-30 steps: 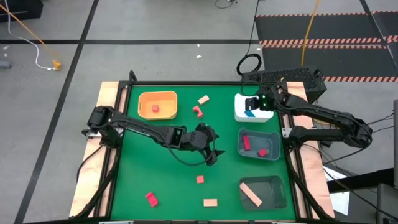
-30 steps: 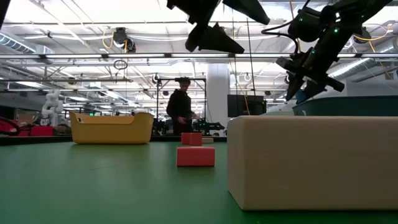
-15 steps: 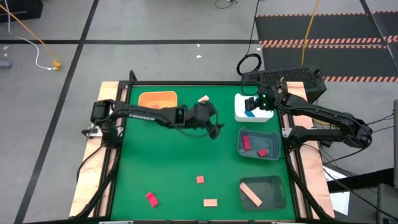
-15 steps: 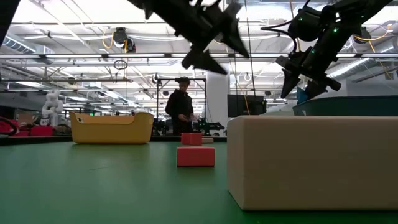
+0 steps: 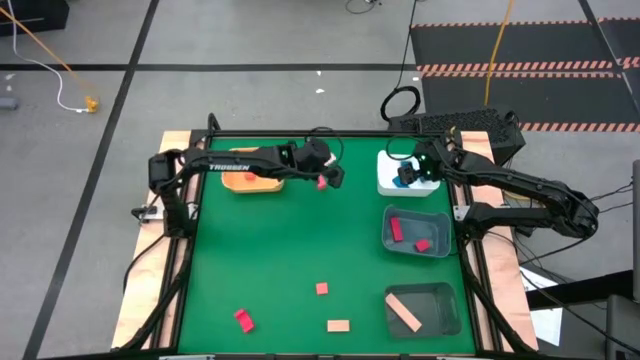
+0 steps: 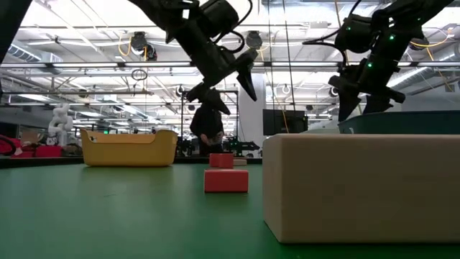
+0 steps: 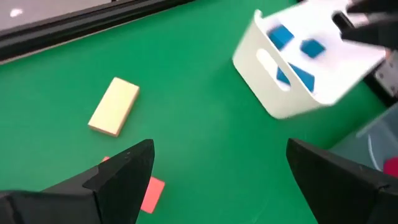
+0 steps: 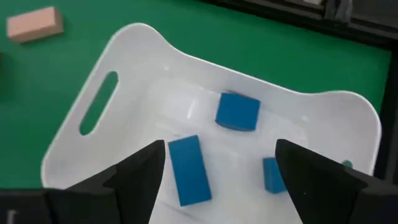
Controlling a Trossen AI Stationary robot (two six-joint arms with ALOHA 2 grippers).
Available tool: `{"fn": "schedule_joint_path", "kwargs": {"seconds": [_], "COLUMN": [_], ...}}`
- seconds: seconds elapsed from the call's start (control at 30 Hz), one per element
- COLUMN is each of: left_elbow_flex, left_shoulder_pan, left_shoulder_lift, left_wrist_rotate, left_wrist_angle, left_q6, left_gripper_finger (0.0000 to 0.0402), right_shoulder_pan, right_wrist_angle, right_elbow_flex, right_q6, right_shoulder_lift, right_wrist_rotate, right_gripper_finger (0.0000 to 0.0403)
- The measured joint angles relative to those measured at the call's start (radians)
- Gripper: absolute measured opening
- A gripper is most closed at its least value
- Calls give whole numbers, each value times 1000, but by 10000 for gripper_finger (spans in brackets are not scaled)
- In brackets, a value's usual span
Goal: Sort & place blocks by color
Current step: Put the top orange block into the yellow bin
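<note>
White "TROSSEN" lettering marks the left arm (image 5: pixel 232 162).

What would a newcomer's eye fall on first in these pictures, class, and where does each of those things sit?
Probably the green table with its two dark arms reaching toward the far edge. The right hand hangs open over the white tray, which holds three blue blocks. The left hand hovers open above a red block beside the orange tray; two grey trays sit along the right side.

One camera looks straight down from high up; one sits low, looking across the green surface (image 5: pixel 300 260). Only the right wrist camera looks closely at the white tray (image 8: pixel 149 68).
</note>
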Motion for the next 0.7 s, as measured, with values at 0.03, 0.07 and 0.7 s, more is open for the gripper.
{"fn": "schedule_joint_path", "kwargs": {"seconds": [0.03,0.07,0.7], "left_elbow_flex": [0,0,0], "left_shoulder_pan": [7,15,32], "left_shoulder_lift": [0,0,122], "left_wrist_rotate": [0,0,92], "left_wrist_angle": [0,0,-171], "left_q6": [-25,-54,-448], "left_gripper_finger": [365,365,365], "right_shoulder_pan": [0,0,0], "right_wrist_angle": [12,28,185], "right_elbow_flex": [0,0,0], "right_q6": [-5,-17,-133], "right_shoulder_lift": [0,0,0], "right_wrist_rotate": [0,0,-3], "right_gripper_finger": [294,294,293]}}
